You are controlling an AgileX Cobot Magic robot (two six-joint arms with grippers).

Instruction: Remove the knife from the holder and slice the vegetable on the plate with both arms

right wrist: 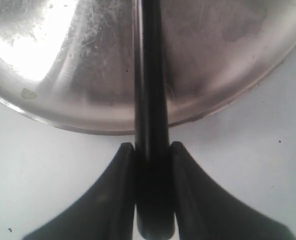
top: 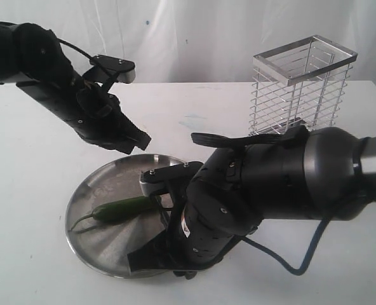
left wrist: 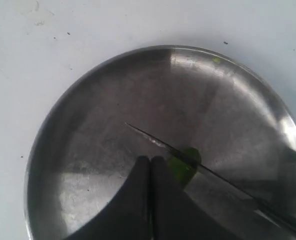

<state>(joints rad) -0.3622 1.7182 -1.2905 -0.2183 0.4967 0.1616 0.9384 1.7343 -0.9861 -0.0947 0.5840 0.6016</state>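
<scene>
The plate (top: pixel 89 185) lies on the white table with the vegetable (top: pixel 120 209), a dark-green chili, on its left half. My right gripper (right wrist: pixel 151 148) is shut on the knife's black handle (right wrist: pixel 150 85) at the plate's (right wrist: pixel 218 55) near rim. In the exterior view my right arm (top: pixel 239 197) hides most of the knife. The thin blade (left wrist: pixel 163 145) crosses the chili (left wrist: pixel 187 166) on the plate (left wrist: pixel 88 125). My left gripper (left wrist: pixel 150 160) is shut with nothing in it, its tips well above and behind the chili. It hovers over the plate's far rim (top: pixel 137 141).
The wire holder (top: pixel 300 89) stands with no knife in it at the back right of the table, behind my right arm. A black cable (top: pixel 283 257) loops from the right arm onto the table in front.
</scene>
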